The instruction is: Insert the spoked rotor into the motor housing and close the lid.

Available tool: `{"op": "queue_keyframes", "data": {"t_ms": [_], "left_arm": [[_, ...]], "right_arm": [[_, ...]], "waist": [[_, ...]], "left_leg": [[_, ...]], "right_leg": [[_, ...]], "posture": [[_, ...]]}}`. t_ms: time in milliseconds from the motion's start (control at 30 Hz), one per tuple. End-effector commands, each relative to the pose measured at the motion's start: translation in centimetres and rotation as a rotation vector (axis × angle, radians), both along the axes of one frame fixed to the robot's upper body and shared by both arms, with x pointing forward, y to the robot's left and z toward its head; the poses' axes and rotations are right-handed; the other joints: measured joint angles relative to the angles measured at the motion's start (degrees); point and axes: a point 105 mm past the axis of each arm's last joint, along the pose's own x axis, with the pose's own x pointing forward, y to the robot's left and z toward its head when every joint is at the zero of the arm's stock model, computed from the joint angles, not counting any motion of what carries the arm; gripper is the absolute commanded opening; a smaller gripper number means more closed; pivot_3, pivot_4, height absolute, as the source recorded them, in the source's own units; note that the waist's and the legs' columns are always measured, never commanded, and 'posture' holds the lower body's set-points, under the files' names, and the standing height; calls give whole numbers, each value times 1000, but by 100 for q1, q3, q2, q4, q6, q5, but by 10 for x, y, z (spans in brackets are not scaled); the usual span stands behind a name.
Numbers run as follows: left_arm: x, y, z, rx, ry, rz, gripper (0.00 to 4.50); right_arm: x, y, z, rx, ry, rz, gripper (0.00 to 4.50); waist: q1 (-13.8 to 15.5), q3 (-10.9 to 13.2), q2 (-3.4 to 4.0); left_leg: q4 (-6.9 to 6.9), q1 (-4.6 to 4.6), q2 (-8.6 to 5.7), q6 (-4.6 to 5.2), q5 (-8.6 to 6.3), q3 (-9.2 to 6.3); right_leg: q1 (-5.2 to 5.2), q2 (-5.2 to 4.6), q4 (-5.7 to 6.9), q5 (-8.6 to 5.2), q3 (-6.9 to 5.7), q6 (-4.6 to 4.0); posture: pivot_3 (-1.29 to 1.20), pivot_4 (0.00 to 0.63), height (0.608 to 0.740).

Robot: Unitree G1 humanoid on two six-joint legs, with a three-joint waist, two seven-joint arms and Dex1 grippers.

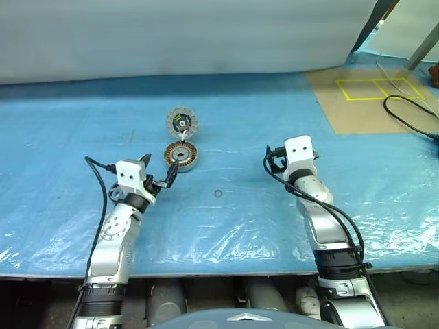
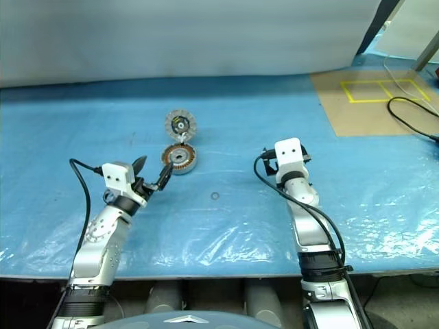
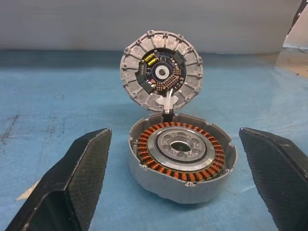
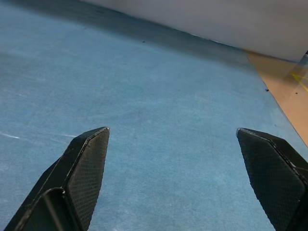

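Observation:
The motor housing [image 3: 183, 161] sits on the blue sheet, a silver-grey shallow casing with copper-brown windings around a pale inner ring and a central hole. Just behind it the lid [image 3: 161, 72] stands up on edge, joined to the housing by short wires, its segmented face with the dark centre and yellow-green mark turned toward me. My left gripper [image 1: 159, 169] is open, just short of the housing's left side, its fingers [image 3: 77, 178] spread narrower than the casing. My right gripper [image 4: 172, 130] is open over bare blue sheet, well to the right of the housing. The spoked rotor is out of view.
A small dark O-ring [image 1: 218, 194] lies loose on the sheet between the two arms. At the back right a brown board [image 1: 343, 110] carries yellow tape squares, with a black cable [image 1: 410, 122] looping across it. A white backdrop [image 1: 192, 34] closes the far side.

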Motion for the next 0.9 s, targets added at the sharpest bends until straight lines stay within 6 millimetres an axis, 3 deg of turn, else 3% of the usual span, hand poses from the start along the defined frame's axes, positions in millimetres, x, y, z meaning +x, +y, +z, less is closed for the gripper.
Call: {"op": "queue_keyframes", "data": {"t_ms": [33,900], "left_arm": [[-2,-4,14,8,-46,-4,4500],[2,0,18,6,-48,8,4500]], "right_arm": [[1,1,13,-4,-49,4,4442],[3,1,13,-7,-46,5,4442]], "waist": [[0,0,0],[0,0,0]], "left_leg": [[0,0,0,0,0,0],[1,0,0,0,0,0]], "right_leg": [[0,0,0,0,0,0],[0,0,0,0,0,0]], "posture": [[0,150,740],[0,150,740]]}}
